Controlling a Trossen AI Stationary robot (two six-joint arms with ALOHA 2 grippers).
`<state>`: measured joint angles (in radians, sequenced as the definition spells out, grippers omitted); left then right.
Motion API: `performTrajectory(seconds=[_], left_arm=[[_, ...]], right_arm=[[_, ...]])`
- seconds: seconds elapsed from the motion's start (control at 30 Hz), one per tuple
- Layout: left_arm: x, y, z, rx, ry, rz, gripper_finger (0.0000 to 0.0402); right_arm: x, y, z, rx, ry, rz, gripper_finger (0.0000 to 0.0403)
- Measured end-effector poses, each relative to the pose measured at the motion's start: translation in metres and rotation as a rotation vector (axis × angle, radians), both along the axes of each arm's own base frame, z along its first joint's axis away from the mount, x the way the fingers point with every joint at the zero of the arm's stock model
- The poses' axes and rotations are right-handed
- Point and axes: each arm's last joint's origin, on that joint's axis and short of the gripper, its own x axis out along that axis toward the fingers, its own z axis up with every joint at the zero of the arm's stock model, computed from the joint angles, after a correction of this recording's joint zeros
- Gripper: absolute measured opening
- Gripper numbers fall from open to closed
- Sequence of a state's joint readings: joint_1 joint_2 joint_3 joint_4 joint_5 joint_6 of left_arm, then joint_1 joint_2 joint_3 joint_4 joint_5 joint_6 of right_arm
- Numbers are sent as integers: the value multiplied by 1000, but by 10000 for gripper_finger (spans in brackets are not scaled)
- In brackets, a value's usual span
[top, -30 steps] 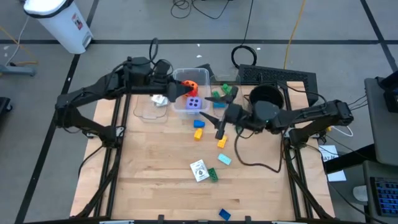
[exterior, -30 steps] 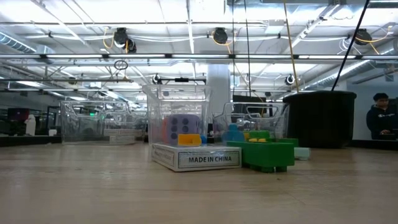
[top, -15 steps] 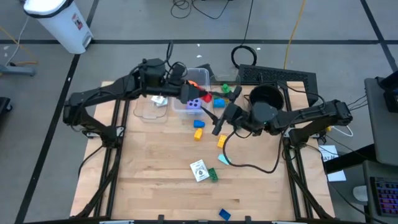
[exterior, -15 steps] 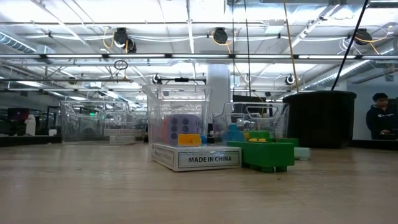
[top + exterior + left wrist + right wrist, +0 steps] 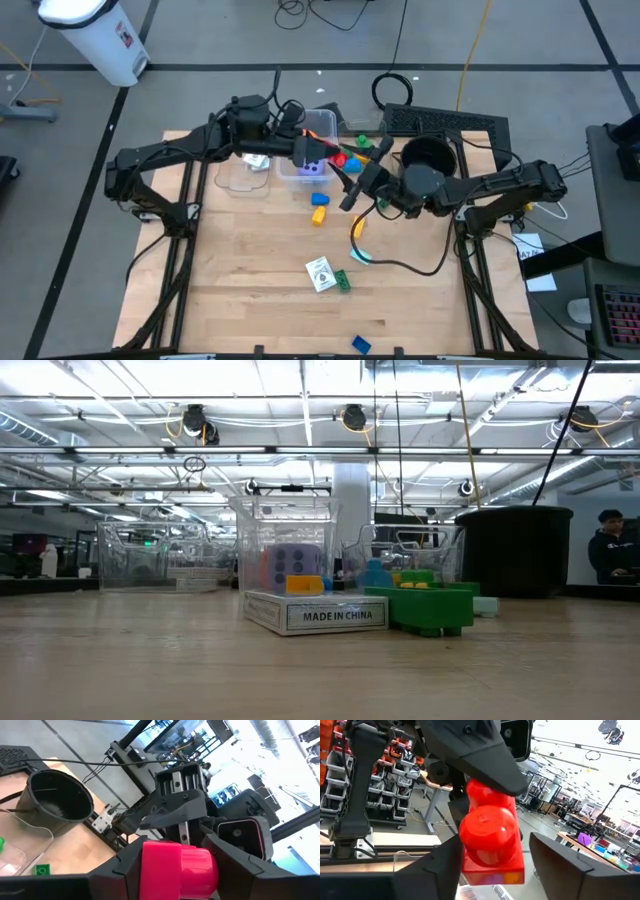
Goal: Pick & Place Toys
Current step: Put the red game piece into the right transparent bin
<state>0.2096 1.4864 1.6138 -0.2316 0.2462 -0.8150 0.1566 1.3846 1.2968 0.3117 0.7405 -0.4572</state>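
A red plastic brick (image 5: 490, 832) is held in the air over the far half of the table (image 5: 250, 300), at about twelve o'clock from the table's centre and just to the three o'clock side of the clear bin (image 5: 300, 175) in which a purple die (image 5: 313, 168) lies. The brick is clamped in the left gripper (image 5: 177, 870). It is flanked by the fingers of the right gripper (image 5: 500, 870), which are set apart around it with a gap showing on at least one side, so it is judged that no second grip has been made. The moment is read as a handover between the arms. If the left jaws were released before the right ones are closed, the brick could be dropped and might bounce off the bin's rim onto the table. If the right fingers were closed off-centre, the brick could be twisted or squeezed out, since its sides are smooth. Because the two grippers are nearly touching, a small drift could cause a collision. Other toys are left on the table at six o'clock from the grippers: a blue brick (image 5: 320, 199), a yellow brick (image 5: 357, 226) and a card box (image 5: 320, 272). A black pot (image 5: 428, 155) stands at three o'clock.
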Motion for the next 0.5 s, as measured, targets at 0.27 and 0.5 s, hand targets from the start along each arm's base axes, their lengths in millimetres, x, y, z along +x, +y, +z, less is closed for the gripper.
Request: performTrajectory(seconds=[0.27,0.5], left_arm=[[0,0,0,-10,-2,3,175],[0,0,1,23,-9,-24,274]], right_arm=[[0,-3,-1,18,-4,-5,129],[0,-3,2,33,-38,-3,129]])
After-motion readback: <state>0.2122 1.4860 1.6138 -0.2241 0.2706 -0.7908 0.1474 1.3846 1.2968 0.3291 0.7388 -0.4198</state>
